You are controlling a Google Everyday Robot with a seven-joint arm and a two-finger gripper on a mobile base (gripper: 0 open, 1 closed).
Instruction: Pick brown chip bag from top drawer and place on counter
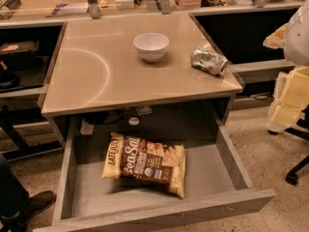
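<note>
While the top drawer stands pulled fully out toward the near side, its low walls and flat front panel frame a shallow open box below the counter.

Camera view:
- Brown chip bag lies flat on the drawer floor, left of centre and slightly askew, with its right end nearer the front panel.
- The bag touches neither side wall. Bare drawer floor shows on both sides, wider on the right. A narrow strip separates it from the front panel.
- The bag sits nearer than the counter's near edge, so the overhang does not cover it and it is open from above.
- On the counter, a white bowl stands at far centre. A crushed silver can lies on its side close to the right edge, apart from the bowl.
- The left half and the near strip of the counter show bare beige surface.
- Gripper: a white rounded shape at the far right frame edge, beyond the counter's right edge and well apart from the bag. I cannot tell whether it is open or closed.
- On the floor, a shoe is near the drawer's left corner and a chair caster is at the right.
</note>
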